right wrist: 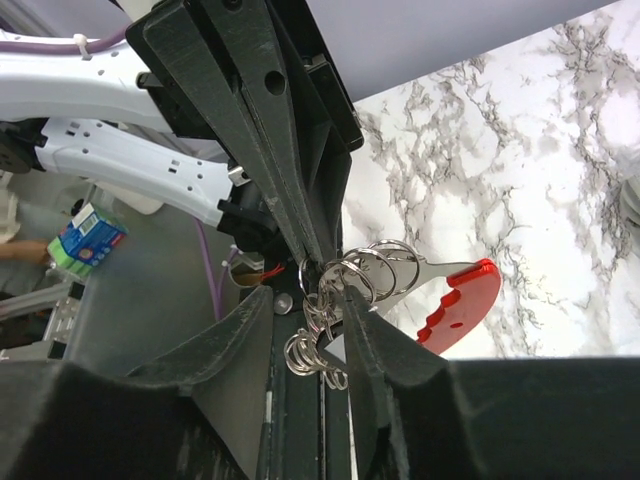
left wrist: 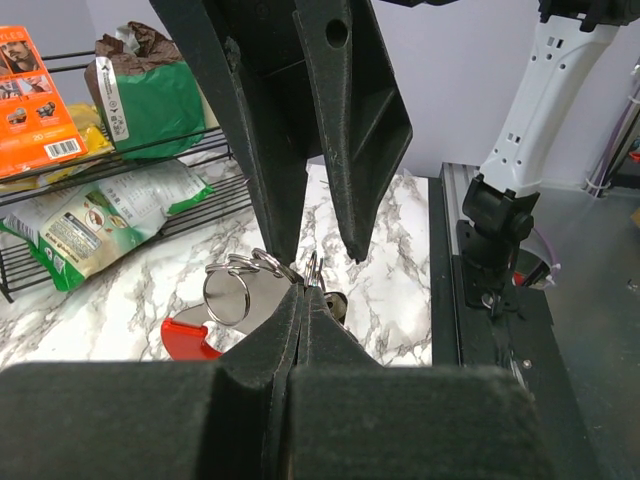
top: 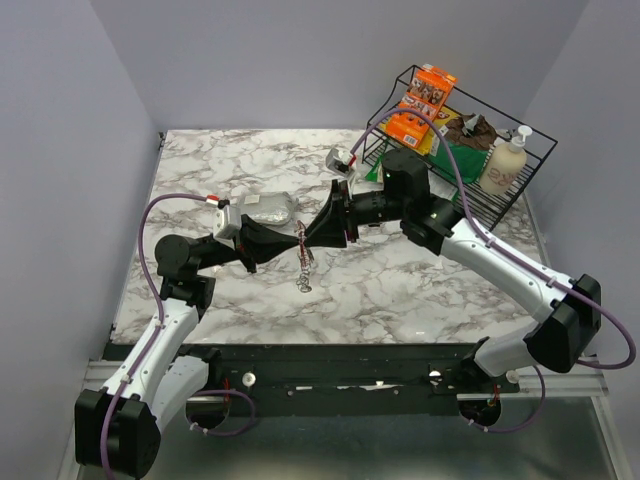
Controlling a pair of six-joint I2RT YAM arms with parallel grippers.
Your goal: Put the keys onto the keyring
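1. Closest to you, the two arm bases sit on one black rail point(top: 340, 362) along the near edge of the table point(top: 430, 295).
2. At mid-table the two arms meet tip to tip above the surface.
3. Your left gripper point(left wrist: 302, 296) is clenched, with its tips pinching the silver rings of the one keyring point(left wrist: 232, 292).
4. The keyring is held in the air. Its red strip point(right wrist: 462, 305) sticks out to one side, and a short string of small rings point(top: 304, 272) hangs below it.
5. Your right gripper point(right wrist: 308, 300) has its fingers apart, straddling that ring cluster. You can see a gap on one side, so it is not clamped.
6. You cannot pick out a separate key among the rings.
7. Just behind the left wrist, one silver pouch point(top: 268, 208) lies on the marble.
8. One wire basket point(top: 548, 150) fills the far right corner. It holds one pump bottle point(top: 503, 162), two orange boxes point(top: 425, 92) and some green bags.
9. The surface is white marble with grey veins, and plain lilac-grey walls point(top: 300, 60) close it in on the left, back and right.
10. Bare marble lies in front of the grippers and across the far left.
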